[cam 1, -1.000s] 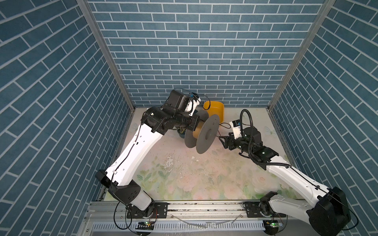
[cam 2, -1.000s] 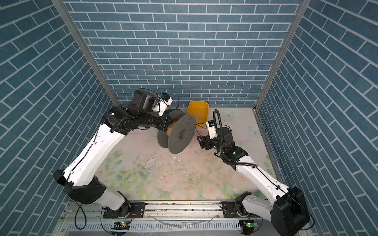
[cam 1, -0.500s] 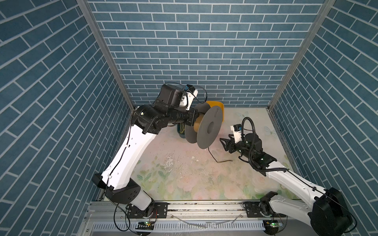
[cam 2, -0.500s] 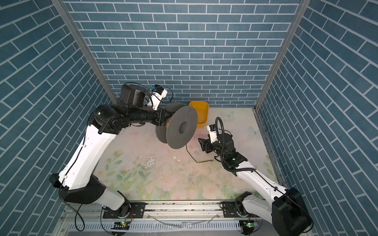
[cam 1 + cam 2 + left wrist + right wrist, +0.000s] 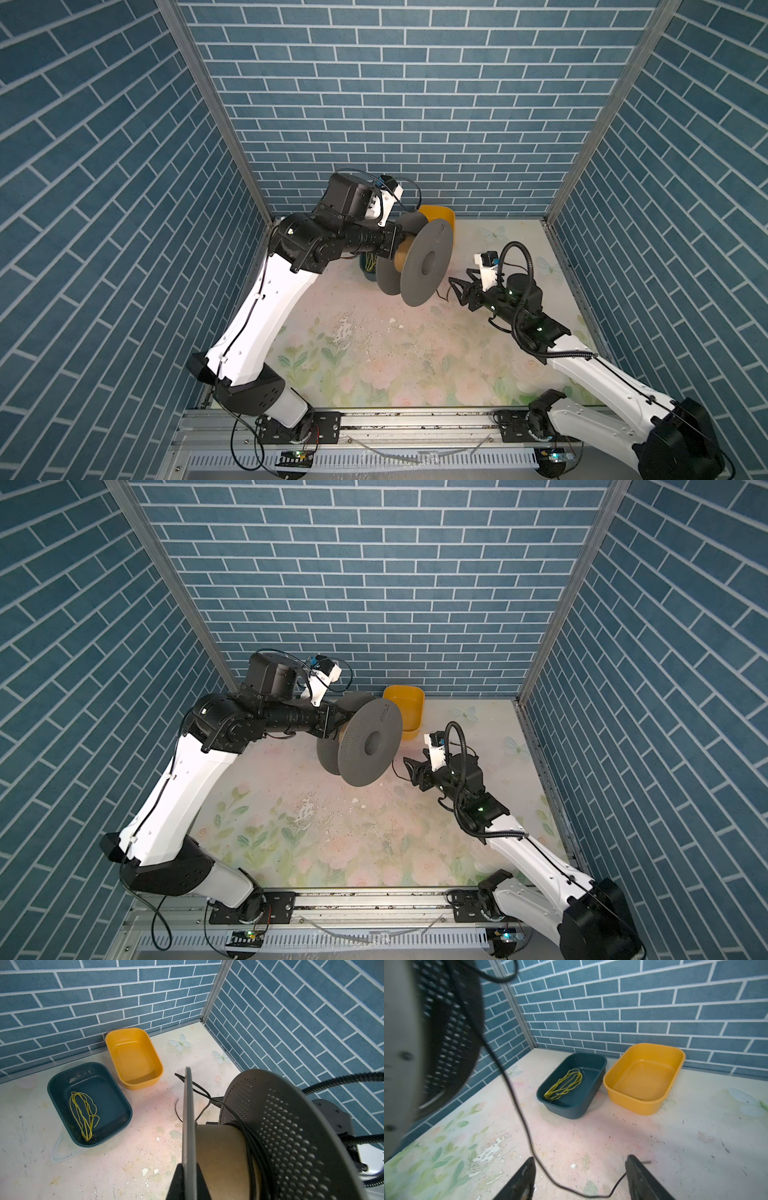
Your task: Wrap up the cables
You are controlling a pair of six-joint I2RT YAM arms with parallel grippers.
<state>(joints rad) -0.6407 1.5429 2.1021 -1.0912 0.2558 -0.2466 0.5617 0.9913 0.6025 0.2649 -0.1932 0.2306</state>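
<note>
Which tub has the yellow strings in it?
The dark blue tub: the yellow strings lie inside it. The yellow tub beside it is empty.

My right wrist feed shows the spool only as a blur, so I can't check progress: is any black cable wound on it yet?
Observer: Yes, the left wrist view shows the cable lying in a few turns round the cardboard core of the spool.
Operator: What holds the spool?
Observer: The left claw, shut on the rim of one flange.
Operator: Is it resting on the table?
Observer: No, in both top views it hangs clear above the table.
</note>
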